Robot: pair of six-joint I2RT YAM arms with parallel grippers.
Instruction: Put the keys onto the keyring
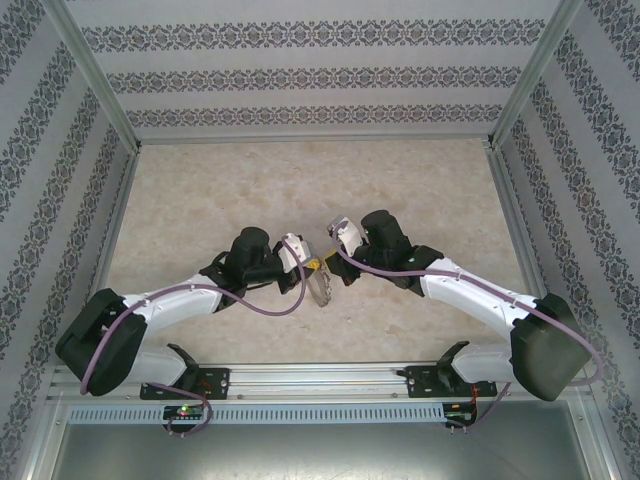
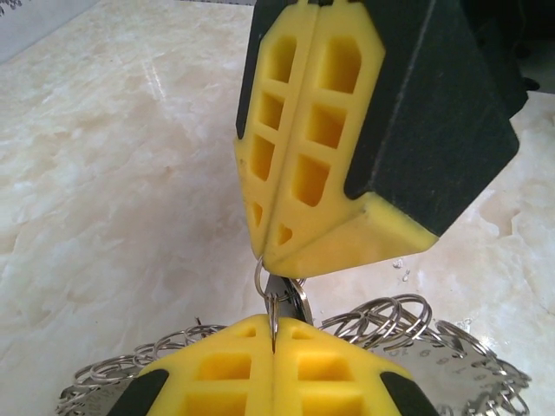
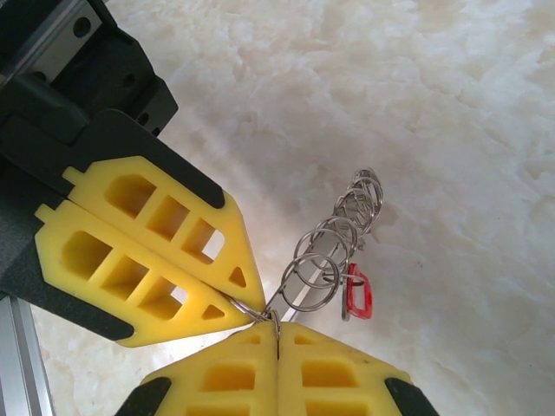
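The left pincer point(image 2: 273, 340) is pressed together on a thin wire ring of the keyring point(image 2: 386, 316). The right pincer point(image 3: 277, 334) is clamped on the same ring, tip to tip with the left. The rest of the keyring spreads beneath them, near the middle of the marbled bench point(image 1: 200, 200). The red-tagged key point(image 3: 358, 295) dangles just beside its small rings.

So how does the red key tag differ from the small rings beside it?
The red key tag is one red oblong piece; the small rings are many silvery wire circles. The tag hangs beside the rings, which stand in a row. Both hang close together.
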